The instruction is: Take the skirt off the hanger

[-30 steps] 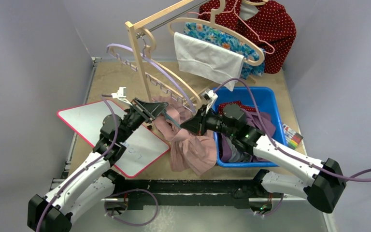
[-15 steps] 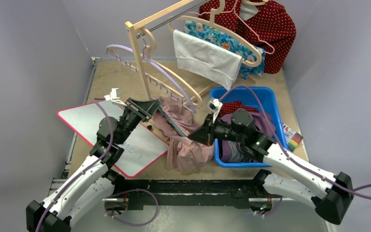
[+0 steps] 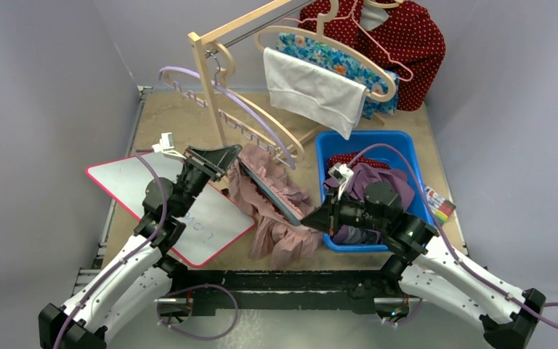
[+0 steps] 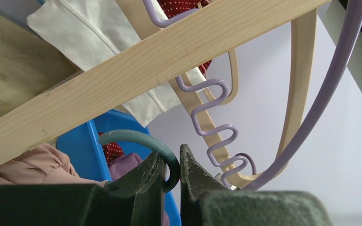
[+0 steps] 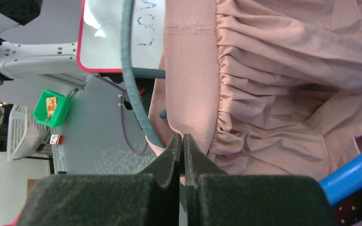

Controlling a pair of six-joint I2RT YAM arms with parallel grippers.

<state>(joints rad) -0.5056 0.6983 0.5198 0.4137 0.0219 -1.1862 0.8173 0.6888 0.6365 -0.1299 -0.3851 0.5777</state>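
The pink skirt (image 3: 280,236) hangs bunched from a teal hanger (image 3: 269,193) that slants across the table's middle. My left gripper (image 3: 231,155) is shut on the hanger's curved hook (image 4: 136,139), which sits pinched between the jaws of that gripper (image 4: 172,162). At the hanger's lower end, my right gripper (image 3: 311,220) is shut on the skirt. In the right wrist view the gripper (image 5: 183,139) pinches the edge of the smooth waistband (image 5: 191,70), right beside the teal hanger bar (image 5: 129,70). The gathered skirt fabric (image 5: 287,94) spreads to the right.
A wooden rack (image 3: 211,87) behind carries a lilac hanger (image 3: 189,73), a white cloth (image 3: 312,91) on a wooden hanger and a red dotted garment (image 3: 407,36). A blue bin (image 3: 363,136) of clothes stands right, markers (image 3: 442,207) beside it. A whiteboard (image 3: 138,182) lies left.
The right gripper has shut on the waistband and pulled back toward the near right, stretching the skirt along the hanger. The left gripper has shifted slightly left and back, still holding the hook.
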